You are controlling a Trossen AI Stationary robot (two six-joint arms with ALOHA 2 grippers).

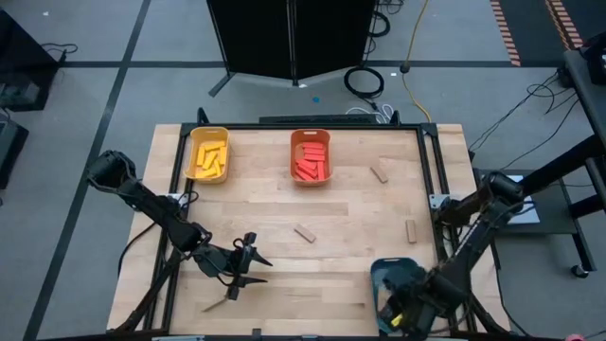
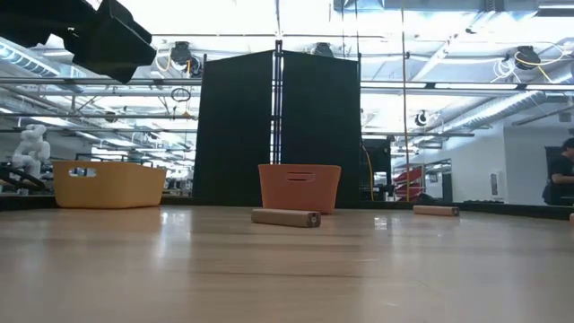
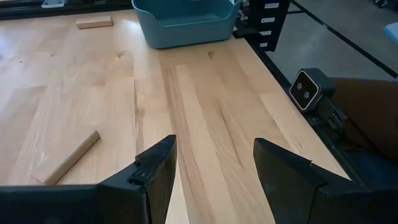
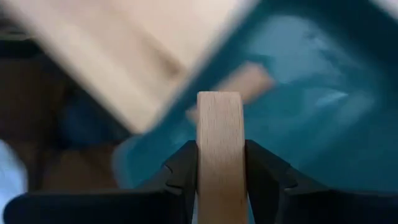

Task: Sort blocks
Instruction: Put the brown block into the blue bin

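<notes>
The left gripper (image 1: 248, 268) hovers spread above a tan block (image 1: 219, 301) near the table's (image 1: 284, 218) front edge. Three more tan blocks lie loose mid-table. The right gripper (image 4: 221, 163) pinches another tan block (image 4: 220, 146) over the teal bin (image 1: 382, 277), mostly hidden from above.

The teal bin (image 4: 298, 93) (holding 1 block (image 4: 245, 84)) is blurred.

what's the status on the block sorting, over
Right claw shut on tan block over teal bin. Left claw open, empty. Four tan blocks loose on table.
</notes>
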